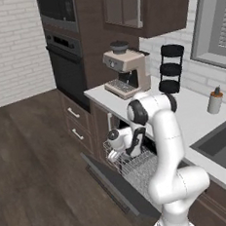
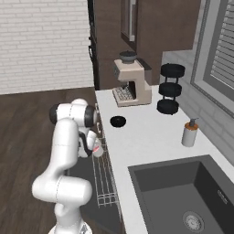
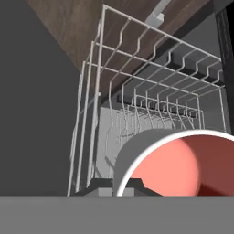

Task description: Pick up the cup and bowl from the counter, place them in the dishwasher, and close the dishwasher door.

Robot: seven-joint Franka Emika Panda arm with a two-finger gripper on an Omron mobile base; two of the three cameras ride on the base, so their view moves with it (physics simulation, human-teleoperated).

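Pale grey-white, the counter (image 2: 151,137) runs from the coffee machine (image 2: 130,82) past the sink (image 2: 183,192), and below its front edge the dishwasher (image 1: 128,174) stands open, its dark dishwasher door (image 1: 109,184) folded flat toward the floor and its wire rack (image 3: 151,91) pulled out over it. I work there now, above the rack's end nearest the cabinet drawers.

My gripper (image 1: 116,151) hangs just over the rack, and I judge my jaws clamped on the cup (image 3: 173,171), whose pale wall and white rim crowd the bottom right of my hand view; the fingertips themselves are hidden behind it, so I infer the clamp from how the cup hangs with me. To do this step well I should come straight down into an open bay between the tines, keep clear of the rack's outer wire, let the cup's base meet the wires before I part my jaws, then lift away vertically so I do not drag it over.

The cup's long axis lies roughly along my line of sight, tilted down toward the rack, with its red mouth turned back toward my camera.

The bowl (image 2: 118,121) waits on the counter near its front edge, just in front of the coffee machine, well apart from me.
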